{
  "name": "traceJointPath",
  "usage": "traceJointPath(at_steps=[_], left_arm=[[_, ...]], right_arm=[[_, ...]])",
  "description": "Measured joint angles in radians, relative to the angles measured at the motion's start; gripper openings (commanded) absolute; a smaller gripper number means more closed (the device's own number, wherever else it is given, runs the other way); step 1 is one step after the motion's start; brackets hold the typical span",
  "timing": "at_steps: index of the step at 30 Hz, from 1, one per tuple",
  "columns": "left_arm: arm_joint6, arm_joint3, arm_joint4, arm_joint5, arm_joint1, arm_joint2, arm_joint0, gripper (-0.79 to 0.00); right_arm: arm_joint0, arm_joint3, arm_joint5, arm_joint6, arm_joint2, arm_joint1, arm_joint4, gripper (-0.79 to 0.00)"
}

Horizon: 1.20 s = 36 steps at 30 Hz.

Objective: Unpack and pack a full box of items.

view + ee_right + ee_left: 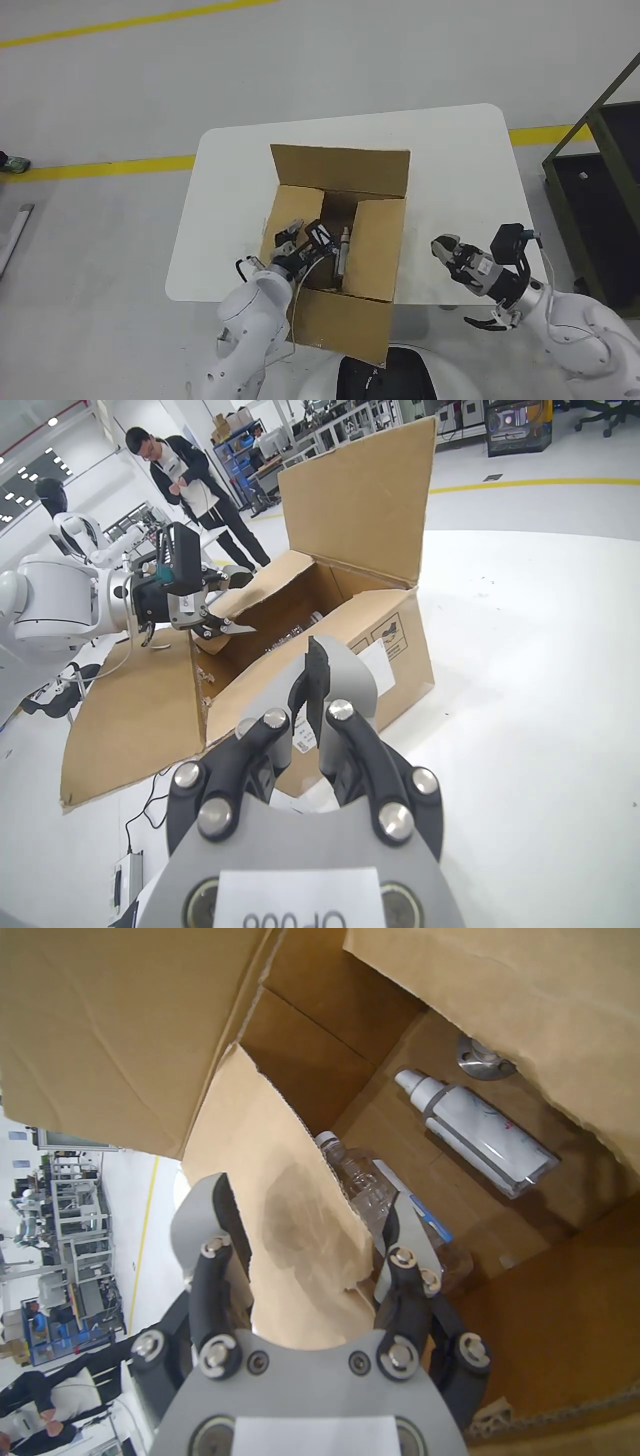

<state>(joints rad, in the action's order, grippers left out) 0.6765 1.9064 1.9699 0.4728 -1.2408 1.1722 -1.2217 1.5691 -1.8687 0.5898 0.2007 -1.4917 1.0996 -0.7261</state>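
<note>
Your white rounded bench [450, 140] stands on a grey floor [100, 100] marked with yellow lines. Nearest you, the right tool [314, 665] hangs over bare bench, clenched on nothing, to the right of the open brown cardboard box [375, 250]. The left tool [310, 1188] is at the box's left side, released, its fingers straddling the torn left flap [280, 1178]. Inside lie a clear plastic bottle [360, 1178] just past that flap, a white spray bottle with a grey cap [475, 1138] farther right, and a round metal disc [477, 1060] partly under the right flap [500, 988]. The far flap [340, 165] stands upright.
</note>
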Motion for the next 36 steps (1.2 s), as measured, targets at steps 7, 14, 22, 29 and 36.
traceJointPath(at_steps=[7,14,22,29,36], left_arm=[[0.033,0.029,-0.112,-0.102,-0.011,0.044,0.011,-0.785],[0.129,0.059,-0.334,-0.228,-0.031,0.083,0.049,-0.785],[0.24,0.06,-0.614,-0.454,-0.057,0.113,0.102,-0.785],[0.279,0.058,-0.655,-0.464,-0.057,0.134,0.132,0.0],[0.243,0.066,-0.573,-0.379,-0.048,0.14,0.128,0.0]], right_arm=[[-0.018,0.016,0.006,-0.002,0.007,0.0,0.005,-0.785],[-0.025,0.024,0.003,-0.004,-0.007,-0.002,0.02,-0.785],[-0.025,0.023,-0.012,-0.007,-0.062,-0.006,0.05,-0.785],[-0.036,0.011,-0.018,0.009,-0.081,-0.009,0.077,-0.785],[-0.077,0.005,-0.018,0.038,-0.025,-0.005,0.096,-0.785]])
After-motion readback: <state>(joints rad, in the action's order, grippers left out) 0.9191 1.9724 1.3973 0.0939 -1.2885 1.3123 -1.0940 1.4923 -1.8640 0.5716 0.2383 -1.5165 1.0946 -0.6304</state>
